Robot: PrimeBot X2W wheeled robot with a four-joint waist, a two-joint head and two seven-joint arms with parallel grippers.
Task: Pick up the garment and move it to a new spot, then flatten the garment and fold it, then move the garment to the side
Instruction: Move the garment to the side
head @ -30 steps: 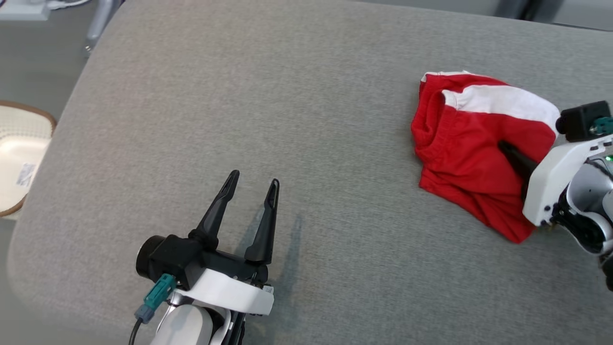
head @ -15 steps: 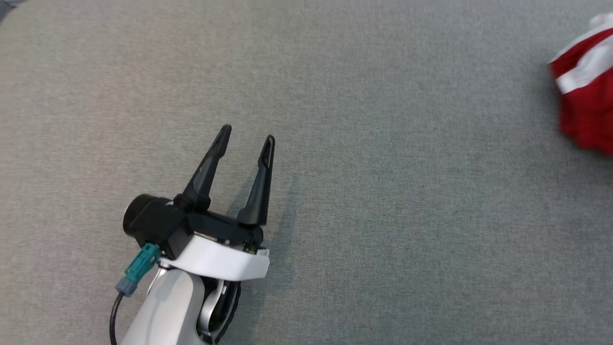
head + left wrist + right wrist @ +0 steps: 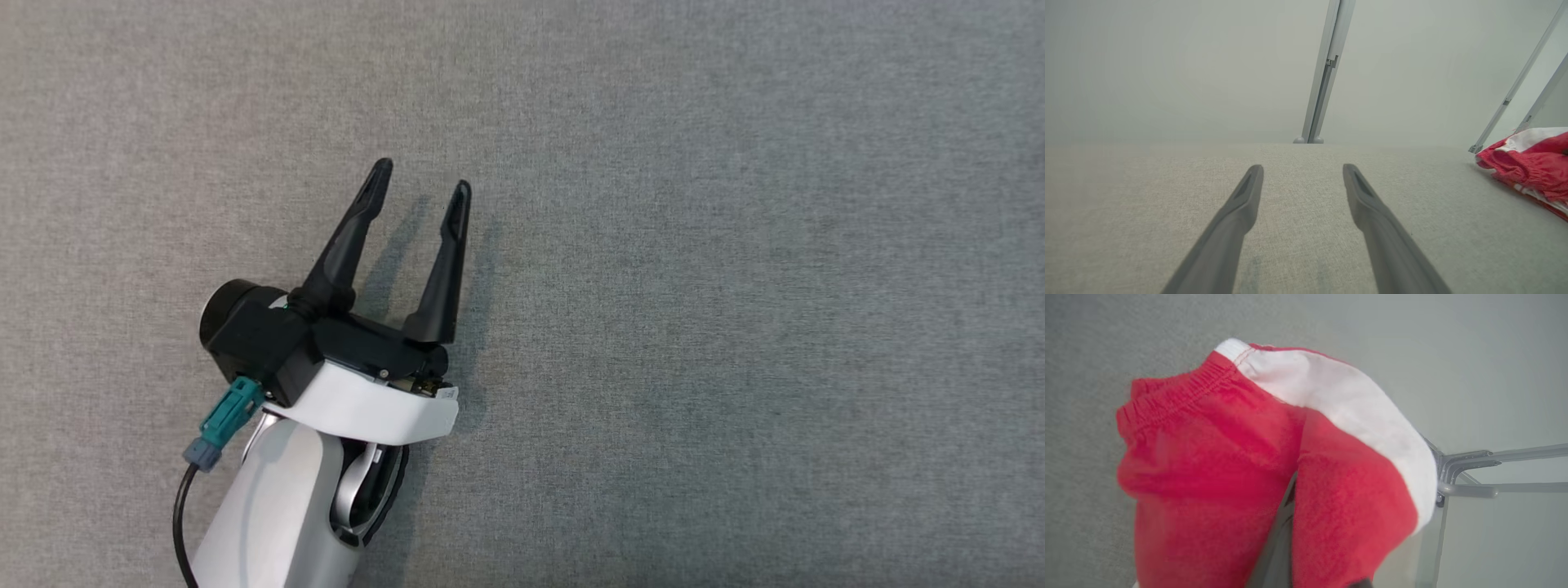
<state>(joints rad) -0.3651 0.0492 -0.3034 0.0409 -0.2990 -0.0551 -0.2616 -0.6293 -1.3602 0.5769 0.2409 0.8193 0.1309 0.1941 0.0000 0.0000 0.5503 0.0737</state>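
The garment [image 3: 1208, 457] is red cloth with a broad white band and a gathered waistband. In the right wrist view it bunches around my right gripper [image 3: 1289, 494], which is shut on it, with one dark finger [image 3: 1278, 547] showing between the folds. The left wrist view has the garment [image 3: 1527, 167] crumpled on the grey surface at the far right edge. My left gripper [image 3: 420, 180] hovers low over bare grey fabric, fingers spread open with nothing between them; the same gripper [image 3: 1303, 169] points across the surface toward its far edge.
A grey fabric-covered surface [image 3: 735, 286] lies under both arms. Beyond its far edge stand pale metal frame posts [image 3: 1327, 73], and a metal frame joint [image 3: 1474, 473] shows behind the garment. Bare fabric stretches right of the left gripper.
The head camera has swung away, so the garment, the right gripper and the surface's edge have left that view. My left gripper stays open and sits a little higher in the picture.
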